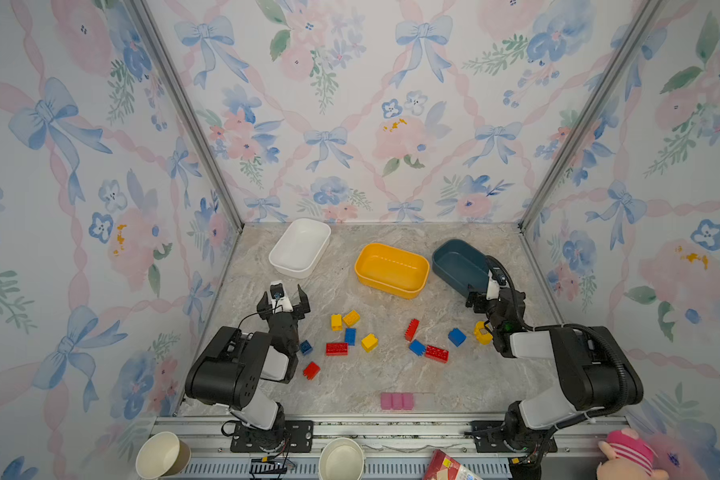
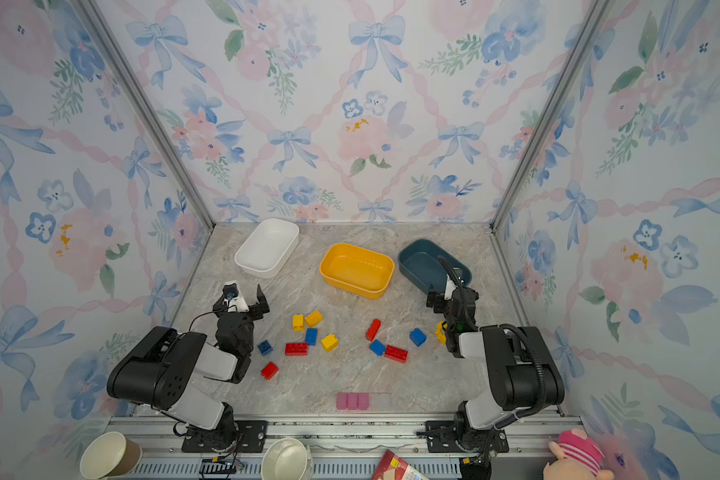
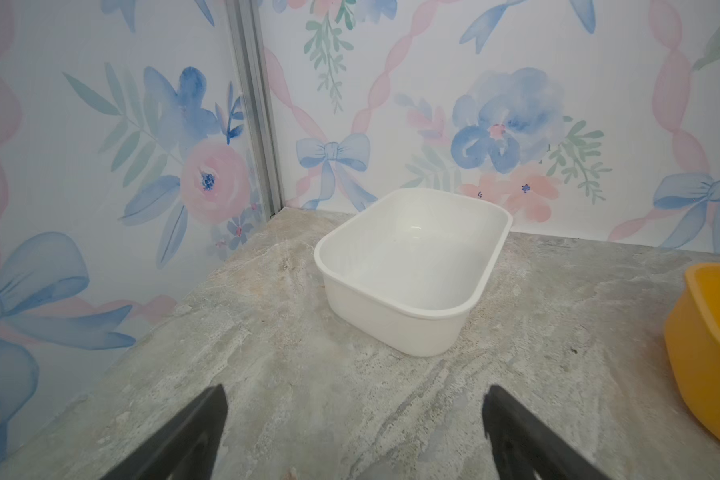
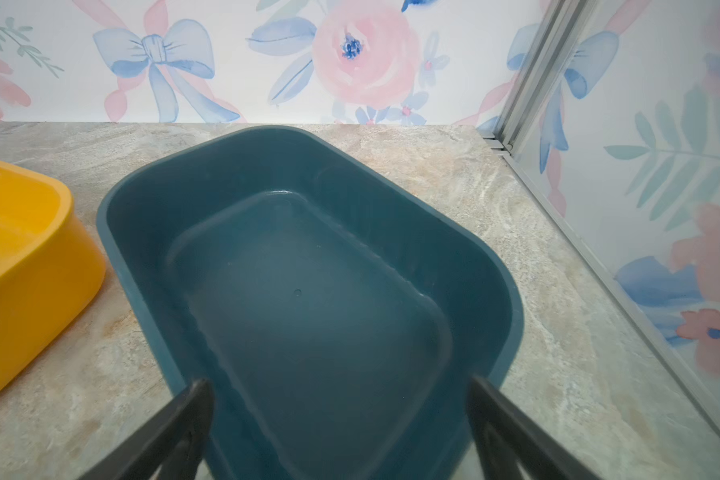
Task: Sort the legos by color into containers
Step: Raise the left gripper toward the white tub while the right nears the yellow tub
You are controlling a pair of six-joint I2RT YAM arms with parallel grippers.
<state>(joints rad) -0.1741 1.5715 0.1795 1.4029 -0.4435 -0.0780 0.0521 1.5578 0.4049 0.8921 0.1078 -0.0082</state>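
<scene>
Three empty containers stand at the back of the table: a white tub (image 1: pixel 300 248) (image 3: pixel 412 266), a yellow tub (image 1: pixel 391 268) and a dark teal tub (image 1: pixel 456 262) (image 4: pixel 308 291). The legos lie loose in front of them in two clusters. The left cluster holds several bricks, among them a yellow brick (image 1: pixel 369 342), a long red brick (image 1: pixel 336 348) and a blue brick (image 1: pixel 306 347). The right cluster includes a red brick (image 1: pixel 412 330), a blue brick (image 1: pixel 457 336) and a yellow brick (image 1: pixel 483 332) beside the right arm. My left gripper (image 1: pixel 283 298) (image 3: pixel 355 390) is open over bare table near the white tub. My right gripper (image 1: pixel 484 289) (image 4: pixel 339 384) is open above the teal tub's near end. Neither holds anything.
A flat pink segmented strip (image 1: pixel 396 401) lies near the front edge. Beyond that edge are two paper cups (image 1: pixel 161 455) (image 1: pixel 341 459), a red packet (image 1: pixel 449 465) and a pink plush toy (image 1: pixel 628 455). Flowered walls close in the table on three sides.
</scene>
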